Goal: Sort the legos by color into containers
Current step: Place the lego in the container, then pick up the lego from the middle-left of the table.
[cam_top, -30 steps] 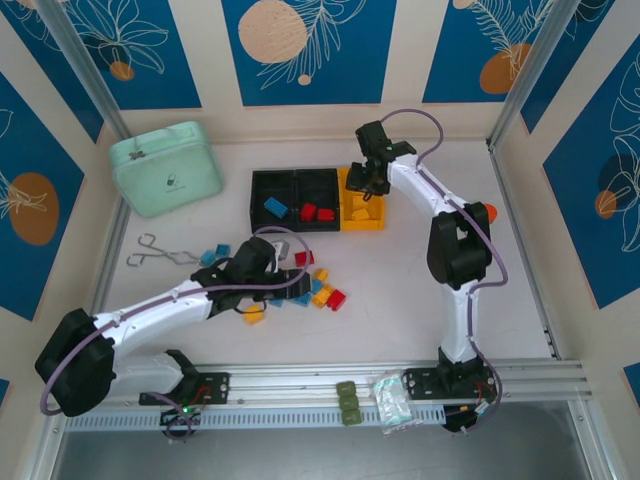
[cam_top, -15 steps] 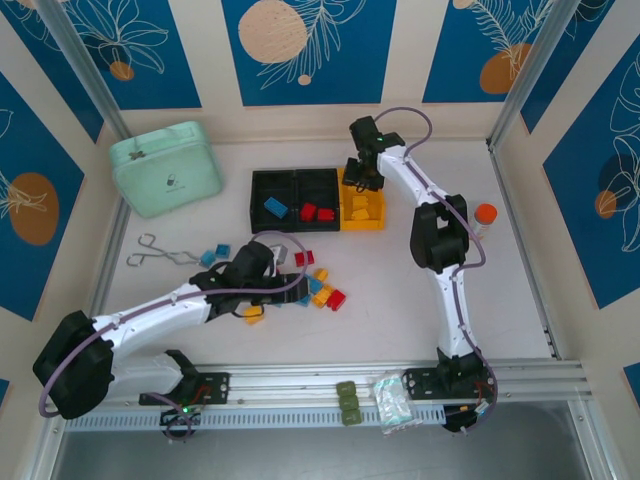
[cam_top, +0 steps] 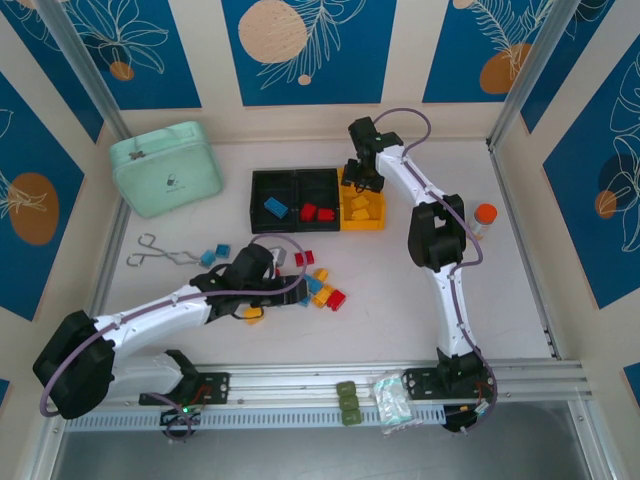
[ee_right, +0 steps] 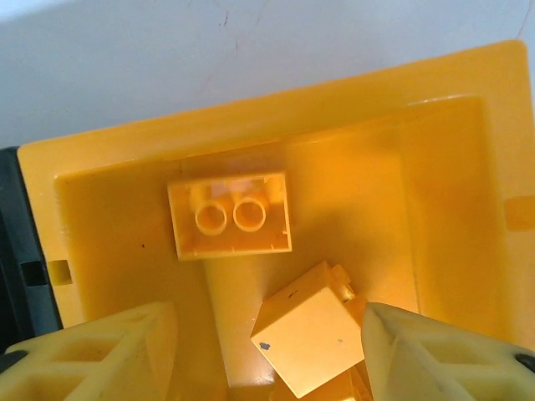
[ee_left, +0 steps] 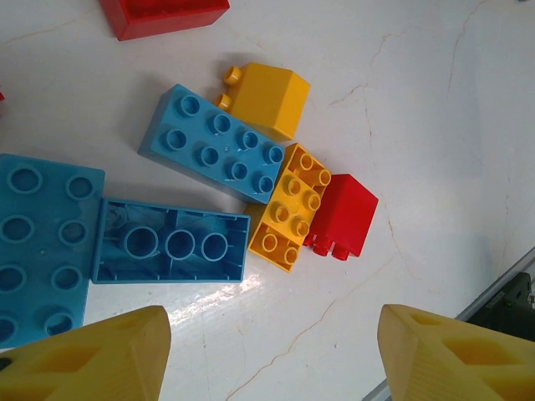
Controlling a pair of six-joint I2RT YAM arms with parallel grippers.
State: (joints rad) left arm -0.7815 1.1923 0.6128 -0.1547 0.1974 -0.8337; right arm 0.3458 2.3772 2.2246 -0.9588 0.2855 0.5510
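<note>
The right arm has swung left since a second ago. Its right gripper (ee_right: 266,322) hangs spread and empty above the yellow bin (ee_right: 468,167), with three yellow bricks (ee_right: 231,217) lying inside (one upside down). Nearer and to the left, the left gripper (ee_left: 272,334) is spread above the loose legos (ee_left: 216,144) on the table (ee_left: 418,100), where blue, yellow and red pieces touch.

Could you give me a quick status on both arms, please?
Left gripper jaws open by loose bricks. Right gripper jaws open over yellow bin, yellow bricks inside. Tongs lie apart, further left.
</note>
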